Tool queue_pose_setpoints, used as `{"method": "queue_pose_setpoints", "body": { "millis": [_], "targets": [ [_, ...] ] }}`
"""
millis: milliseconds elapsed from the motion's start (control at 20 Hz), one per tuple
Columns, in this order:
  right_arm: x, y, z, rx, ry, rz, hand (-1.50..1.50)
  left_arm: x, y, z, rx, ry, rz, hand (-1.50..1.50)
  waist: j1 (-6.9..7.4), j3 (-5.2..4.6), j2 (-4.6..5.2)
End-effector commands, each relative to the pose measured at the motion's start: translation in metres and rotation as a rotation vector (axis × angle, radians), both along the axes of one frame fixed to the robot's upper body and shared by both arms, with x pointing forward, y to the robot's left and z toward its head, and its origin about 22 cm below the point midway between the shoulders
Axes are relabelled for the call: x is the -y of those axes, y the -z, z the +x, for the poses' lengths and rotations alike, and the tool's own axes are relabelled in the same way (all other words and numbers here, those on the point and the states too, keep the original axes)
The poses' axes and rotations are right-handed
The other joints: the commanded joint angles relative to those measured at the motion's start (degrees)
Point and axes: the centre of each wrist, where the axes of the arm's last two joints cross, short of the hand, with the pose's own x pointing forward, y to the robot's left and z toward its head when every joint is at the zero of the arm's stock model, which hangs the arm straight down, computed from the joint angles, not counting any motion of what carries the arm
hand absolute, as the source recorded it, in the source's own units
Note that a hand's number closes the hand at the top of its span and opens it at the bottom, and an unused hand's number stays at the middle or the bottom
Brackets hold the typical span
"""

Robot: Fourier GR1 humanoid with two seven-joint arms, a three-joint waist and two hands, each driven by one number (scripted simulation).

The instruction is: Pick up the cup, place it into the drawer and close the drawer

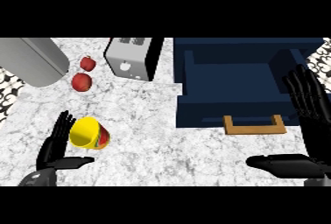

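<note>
1. The yellow cup point(89, 132) is standing upright on the counter point(161, 151), near left, with its mouth facing up.
2. The left hand point(53, 144) is waiting just left of the cup with its fingers straight and its thumb spread, gripping nothing. Whether it is touching the rim cannot be told.
3. The drawer point(207, 114) is standing open at the far right, well apart from the cup, with its wooden handle point(254, 130) facing near.
4. The right hand point(309, 109) is hovering by the drawer's right side, fingers straight and holding nothing.
5. A toaster point(129, 59) and two red fruits point(81, 82) are sitting far left, off the likely path.
6. Judging the risks: an upright cup is prone to tipping over if fingers are closing off-centre. The carry across the counter is also risking a knock against the drawer's front wall.
</note>
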Motion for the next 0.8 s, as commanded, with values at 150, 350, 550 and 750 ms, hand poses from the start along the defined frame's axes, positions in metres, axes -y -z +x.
{"method": "queue_pose_setpoints", "body": {
  "millis": [150, 350, 550, 750],
  "targets": [
    [0.003, -0.003, 0.005, 0.002, -0.01, -0.013, -1.5, 0.013, 0.008, 0.001, 0.097, 0.036, -0.04, -1.5, -0.42, -0.09, 0.25],
    [0.001, 0.003, 0.012, -0.001, 0.002, 0.01, -1.5, 0.007, 0.003, 0.006, 0.077, 0.054, -0.056, -1.5, 0.08, 0.01, 0.05],
    [0.013, 0.004, -0.001, 0.007, -0.018, 0.021, -1.5, 0.017, 0.003, 0.012, 0.097, 0.081, -0.111, -1.5, -0.41, -0.03, 0.16],
    [0.003, 0.004, 0.009, -0.015, -0.01, 0.0, -1.5, 0.016, -0.001, 0.018, 0.118, 0.101, -0.155, -1.5, -0.06, -0.04, 0.18]
  ]
}}
